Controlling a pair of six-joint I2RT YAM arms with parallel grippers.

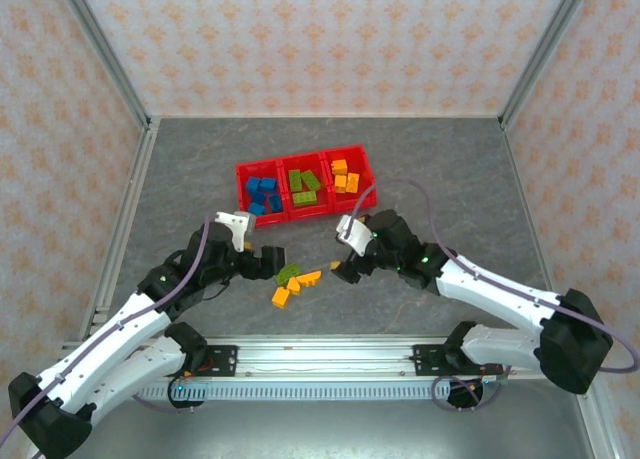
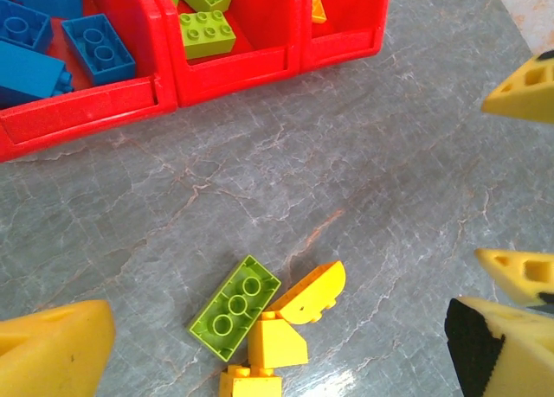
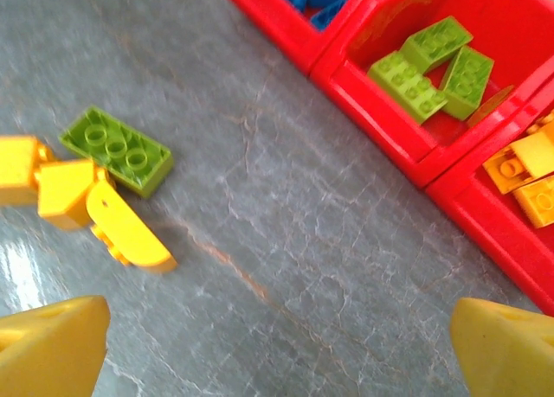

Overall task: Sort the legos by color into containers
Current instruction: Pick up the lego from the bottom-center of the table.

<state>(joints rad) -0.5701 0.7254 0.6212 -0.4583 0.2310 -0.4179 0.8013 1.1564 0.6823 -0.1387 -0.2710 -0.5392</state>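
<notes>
The left gripper [image 1: 268,263] and the right gripper [image 1: 345,269] are held wide open and empty. One green lego [image 2: 235,307], touching orange-yellow legos [image 2: 279,341], lies near the containers [image 2: 229,73]. It should be grasped across its narrow sides, without disturbing these neighbours.

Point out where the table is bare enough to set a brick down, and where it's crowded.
Bare: the strip of table between the red tray and the loose bricks; wider patches lie on both sides of the tray and behind it. Crowded: around the loose bricks, hemmed in by the left end effector and right end effector, both open.
</notes>
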